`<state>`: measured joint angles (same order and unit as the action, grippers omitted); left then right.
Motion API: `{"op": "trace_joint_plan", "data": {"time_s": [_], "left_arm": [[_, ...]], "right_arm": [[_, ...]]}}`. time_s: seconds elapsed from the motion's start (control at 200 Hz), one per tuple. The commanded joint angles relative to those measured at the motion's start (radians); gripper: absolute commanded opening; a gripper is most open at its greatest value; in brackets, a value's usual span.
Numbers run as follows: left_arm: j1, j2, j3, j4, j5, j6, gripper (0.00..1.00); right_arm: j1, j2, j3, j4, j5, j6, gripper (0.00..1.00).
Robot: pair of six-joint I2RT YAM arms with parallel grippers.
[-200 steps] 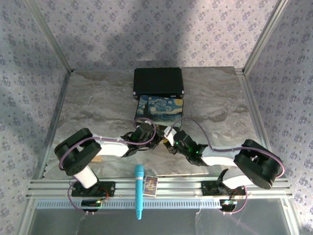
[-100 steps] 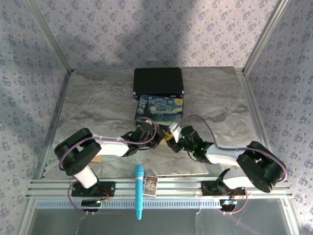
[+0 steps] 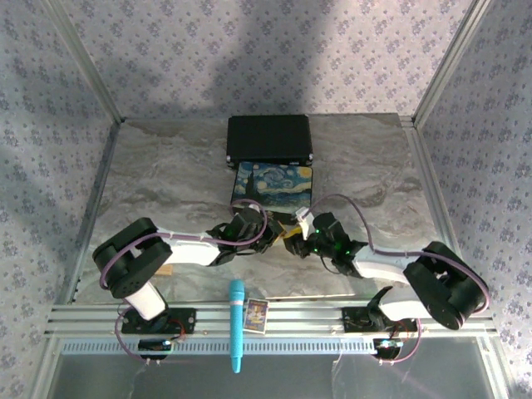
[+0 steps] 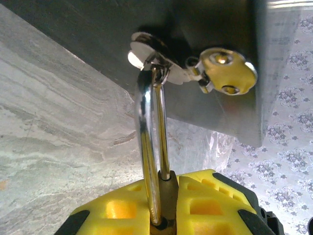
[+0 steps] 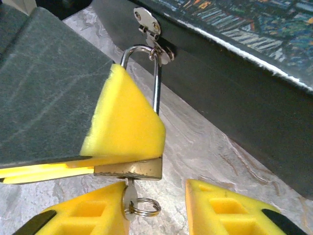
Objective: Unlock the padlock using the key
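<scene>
Small brass padlock (image 5: 142, 170) hung by silver shackle from silver hasp (image 5: 151, 36) on dark painted box (image 5: 234, 98); body mostly hidden, clamped between left gripper (image 4: 166, 198) yellow pads; thin silvery key (image 5: 129, 196) seated in underside, partly obscured; right gripper (image 5: 156, 208) fingers held apart, key touched by one only.

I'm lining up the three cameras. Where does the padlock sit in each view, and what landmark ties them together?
Top external: too small to make out, where the arms meet in front of the painted box.
Left wrist: padlock at centre, shackle rising from the yellow pads to the hasp.
Right wrist: centre-left, brass body under a yellow pad, key below.
Shared landmark: the painted box, its silver hasp in both wrist views.
</scene>
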<state>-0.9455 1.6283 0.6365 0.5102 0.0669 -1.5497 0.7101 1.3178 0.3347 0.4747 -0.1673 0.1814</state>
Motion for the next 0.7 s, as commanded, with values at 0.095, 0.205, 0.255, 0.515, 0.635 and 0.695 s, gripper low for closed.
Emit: {"op": "trace_joint_plan", "data": {"time_s": [0.095, 0.205, 0.255, 0.515, 0.635, 0.695], "left_arm": [[-0.009, -0.007, 0.014, -0.102, 0.010, 0.032, 0.00], [-0.007, -0.002, 0.021, -0.112, 0.008, 0.035, 0.00], [-0.007, -0.005, 0.024, -0.127, 0.000, 0.039, 0.00], [-0.009, 0.010, 0.029, -0.191, -0.034, 0.040, 0.00], [-0.007, 0.013, 0.031, -0.220, -0.057, 0.057, 0.00], [-0.007, 0.013, 0.041, -0.253, -0.065, 0.077, 0.00]], "right_arm": [[0.069, -0.016, 0.004, -0.059, 0.261, 0.000, 0.48], [0.093, -0.023, 0.000, -0.064, 0.306, 0.007, 0.57], [0.080, -0.042, -0.010, -0.070, 0.303, 0.030, 0.60], [0.001, -0.320, -0.036, -0.289, 0.307, 0.305, 0.99], [-0.015, -0.443, -0.026, -0.432, 0.462, 0.498, 0.99], [-0.038, -0.463, -0.001, -0.501, 0.499, 0.576, 0.99]]}}
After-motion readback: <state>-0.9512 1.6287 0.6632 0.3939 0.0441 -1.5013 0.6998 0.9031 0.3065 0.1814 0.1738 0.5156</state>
